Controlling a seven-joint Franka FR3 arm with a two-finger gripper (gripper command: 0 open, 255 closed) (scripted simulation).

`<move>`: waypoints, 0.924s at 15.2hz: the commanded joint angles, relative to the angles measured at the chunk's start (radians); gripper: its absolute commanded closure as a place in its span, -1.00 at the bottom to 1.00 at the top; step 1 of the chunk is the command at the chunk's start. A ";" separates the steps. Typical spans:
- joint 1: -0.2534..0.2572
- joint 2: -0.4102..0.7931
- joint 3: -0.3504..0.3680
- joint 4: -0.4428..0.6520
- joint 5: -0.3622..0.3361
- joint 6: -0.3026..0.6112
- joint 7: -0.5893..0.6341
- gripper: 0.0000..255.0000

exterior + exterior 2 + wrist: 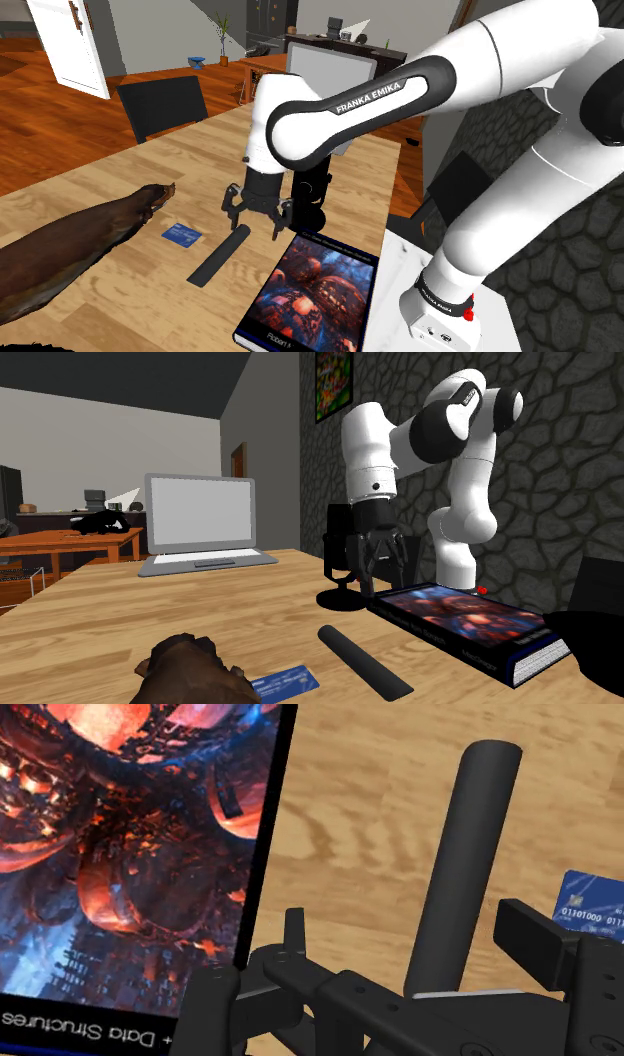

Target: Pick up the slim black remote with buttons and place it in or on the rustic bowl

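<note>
The slim black remote (218,256) (363,661) lies flat on the wooden table (150,310), between a blue card and a book. My black gripper (257,222) (377,567) hovers a little above the remote's end nearest the arm, fingers pointing down. In the wrist view the remote (465,864) runs between the spread fingers of the gripper (412,936), which is open and touches nothing. The rustic bowl (70,250) (190,672) is a long, dark brown, rough vessel at the table's edge on the shoulder view's left.
A book with a red and blue cover (315,295) (465,617) (130,854) lies right beside the remote. A blue card (182,235) (285,681) (592,904) sits between remote and bowl. A black stand-mounted device (340,567) and an open laptop (200,517) stand behind.
</note>
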 commanded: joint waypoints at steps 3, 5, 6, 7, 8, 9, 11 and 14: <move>-0.030 0.215 0.066 0.098 -0.157 0.118 0.276 -1.00; -0.013 0.321 0.057 0.153 -0.256 0.158 0.416 -1.00; -0.001 0.345 0.046 0.168 -0.278 0.166 0.448 -1.00; 0.007 0.357 0.041 0.165 -0.288 0.179 0.454 -1.00; 0.013 0.369 0.038 0.162 -0.298 0.192 0.461 -1.00; 0.018 0.381 0.035 0.159 -0.308 0.204 0.468 -1.00; 0.030 0.406 0.027 0.155 -0.329 0.229 0.483 -1.00; 0.047 0.439 0.016 0.151 -0.357 0.261 0.503 -1.00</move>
